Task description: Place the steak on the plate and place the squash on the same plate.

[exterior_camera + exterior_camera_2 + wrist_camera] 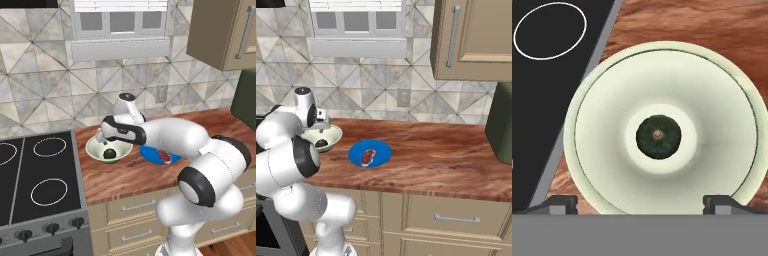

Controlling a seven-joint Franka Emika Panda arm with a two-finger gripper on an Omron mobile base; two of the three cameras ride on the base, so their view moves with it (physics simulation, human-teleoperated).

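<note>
Hovering jaws-apart over the squash in the bowl near the worktop's stove-side edge, your gripper must descend next; steak already lies on the plate.

Even, bright rendered light, no glare. Soft shadow ring round squash in bowl centre; faint shade under bowl rim on counter. Base views slightly soft, no edge distortion.
</note>
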